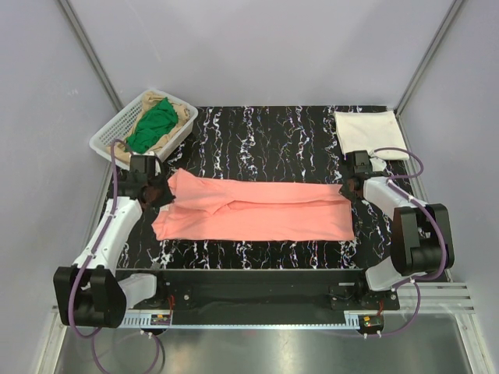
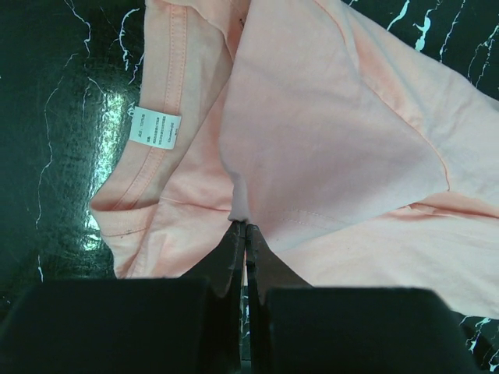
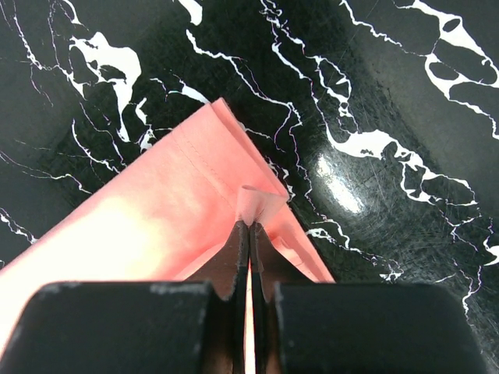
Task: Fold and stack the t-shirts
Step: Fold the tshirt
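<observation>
A salmon-pink t-shirt (image 1: 257,210) lies spread across the middle of the black marbled table, partly folded lengthwise. My left gripper (image 1: 161,192) is shut on a pinch of its left end; in the left wrist view the gripper (image 2: 245,224) pinches the cloth (image 2: 327,132) near the collar and its white label (image 2: 155,128). My right gripper (image 1: 348,189) is shut on the shirt's right far corner; in the right wrist view the gripper (image 3: 249,224) holds a small tuft of pink cloth (image 3: 156,218). A folded cream-white t-shirt (image 1: 366,130) lies at the back right.
A white mesh basket (image 1: 109,136) at the back left holds a green t-shirt (image 1: 152,125) and a tan one (image 1: 178,117). Grey walls close in on the table on three sides. The arm bases stand at the near edge.
</observation>
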